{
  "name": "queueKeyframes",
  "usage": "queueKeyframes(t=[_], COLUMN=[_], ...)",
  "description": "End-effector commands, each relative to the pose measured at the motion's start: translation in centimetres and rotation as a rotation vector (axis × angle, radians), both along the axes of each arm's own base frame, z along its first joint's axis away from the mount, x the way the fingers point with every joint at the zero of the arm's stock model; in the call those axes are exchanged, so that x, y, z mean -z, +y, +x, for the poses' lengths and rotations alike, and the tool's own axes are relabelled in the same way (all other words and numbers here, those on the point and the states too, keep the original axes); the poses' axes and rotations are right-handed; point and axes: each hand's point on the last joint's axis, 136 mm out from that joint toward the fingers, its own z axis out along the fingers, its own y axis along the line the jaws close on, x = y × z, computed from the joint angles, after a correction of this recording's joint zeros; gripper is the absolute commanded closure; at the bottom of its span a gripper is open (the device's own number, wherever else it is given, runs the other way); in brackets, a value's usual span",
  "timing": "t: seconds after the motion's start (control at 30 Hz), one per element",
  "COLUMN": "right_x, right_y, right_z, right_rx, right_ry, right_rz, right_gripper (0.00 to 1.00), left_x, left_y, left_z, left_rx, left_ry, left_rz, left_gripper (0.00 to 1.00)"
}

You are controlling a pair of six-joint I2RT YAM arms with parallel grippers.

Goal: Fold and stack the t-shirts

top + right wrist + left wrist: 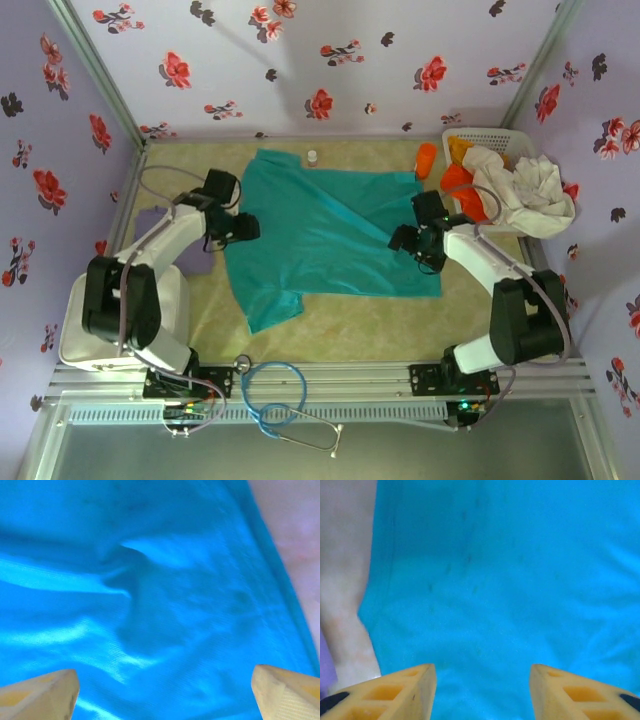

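Barely begun: teal shirt (330, 235) lies spread, left gripper (246, 228) at 9 and right gripper (399, 240) at 3 o'clock both open above it, other shirts (525, 190) heaped at 2 o'clock.

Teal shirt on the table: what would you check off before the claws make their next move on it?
1. Teal shirt spread out on the table: ok, though it is wrinkled near its right edge.
2. Left claw open over the shirt's left edge: ok.
3. Right claw open over the shirt's right edge: ok.
4. Claws already touching the cloth: cannot tell.
5. Other shirts heaped on the basket, off the teal one: ok.
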Motion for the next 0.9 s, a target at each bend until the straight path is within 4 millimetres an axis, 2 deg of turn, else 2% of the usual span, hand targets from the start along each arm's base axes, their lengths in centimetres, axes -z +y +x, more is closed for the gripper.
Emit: queueKeyframes(t=[0.0, 0.13, 0.37, 0.67, 0.87], right_x=[0.2, 0.5, 1.4, 2.3, 3.2], right_y=[-1.7, -2.9, -4.9, -5.4, -5.5], right_z=[-2.4, -4.0, -6.1, -7.0, -7.1], right_rx=[0.046, 0.074, 0.186, 0.216, 0.234], right_ry=[0.048, 0.068, 0.089, 0.123, 0.130], right_rz=[-0.034, -0.053, -0.049, -0.033, -0.026], right_gripper=[0.10, 0.10, 0.21, 0.25, 0.27], left_x=[0.7, 1.3, 2.0, 5.1, 7.4], left_y=[-0.4, -0.2, -1.4, -0.7, -1.9], left_z=[-4.9, -9.7, -16.5, -20.9, -21.2], left_rx=[-0.001, -0.027, -0.066, -0.058, -0.071], left_ry=[0.100, 0.168, 0.208, 0.193, 0.186], left_rz=[-0.022, -0.021, -0.043, 0.075, 0.059], left_gripper=[0.47, 0.46, 0.46, 0.50, 0.50])
